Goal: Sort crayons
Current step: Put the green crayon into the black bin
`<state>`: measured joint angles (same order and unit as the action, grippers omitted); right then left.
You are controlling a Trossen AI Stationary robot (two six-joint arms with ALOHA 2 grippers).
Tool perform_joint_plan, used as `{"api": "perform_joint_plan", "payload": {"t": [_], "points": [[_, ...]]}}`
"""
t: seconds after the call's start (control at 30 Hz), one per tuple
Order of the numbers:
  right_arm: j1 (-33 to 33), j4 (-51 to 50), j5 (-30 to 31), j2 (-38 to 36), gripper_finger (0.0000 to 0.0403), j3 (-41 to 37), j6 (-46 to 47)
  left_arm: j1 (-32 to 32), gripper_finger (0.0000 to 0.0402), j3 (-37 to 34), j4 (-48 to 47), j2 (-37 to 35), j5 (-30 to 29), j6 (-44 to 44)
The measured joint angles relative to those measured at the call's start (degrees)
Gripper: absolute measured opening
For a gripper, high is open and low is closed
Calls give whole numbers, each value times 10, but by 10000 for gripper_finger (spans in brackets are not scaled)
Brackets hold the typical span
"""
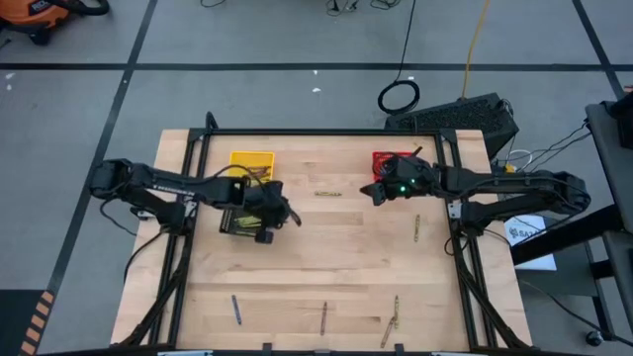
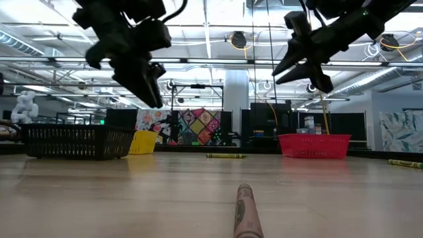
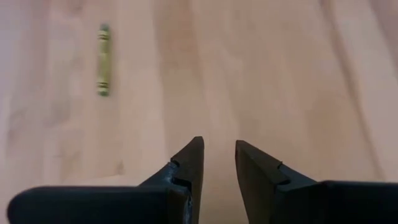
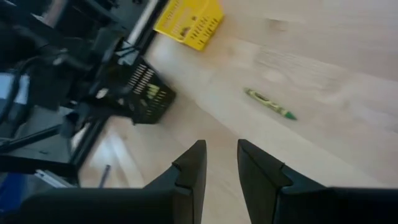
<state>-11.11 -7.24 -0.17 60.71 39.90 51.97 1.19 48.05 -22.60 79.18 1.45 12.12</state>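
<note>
A yellow-green crayon lies flat on the table between my two grippers; it also shows in the left wrist view and the right wrist view. Another crayon lies toward the right. Several more lie along the near edge: a blue-grey one, a brown one and others. My left gripper hangs above the table beside the black basket, slightly open and empty. My right gripper hangs in front of the red basket, slightly open and empty.
A yellow basket stands at the far left, behind the black one. A black frame runs along the table's sides. A brown crayon lies close to the low camera. Bare wood lies in the table's middle.
</note>
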Motion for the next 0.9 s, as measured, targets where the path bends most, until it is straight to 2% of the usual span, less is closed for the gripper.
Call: {"api": "perform_joint_plan", "payload": {"t": [0.07,0.2,0.33,0.7,0.9], "points": [[7,12,1,2,78,0,0,16,92,0,3,0,1,9],[20,37,2,12,78,0,0,38,92,0,30,3,44,37],[26,48,3,23,78,0,0,55,92,4,64,23,47,53],[26,57,2,46,77,0,-6,83,92,115,48,120,46,67],[26,57,1,49,77,0,-10,86,92,132,28,135,47,99]]}}
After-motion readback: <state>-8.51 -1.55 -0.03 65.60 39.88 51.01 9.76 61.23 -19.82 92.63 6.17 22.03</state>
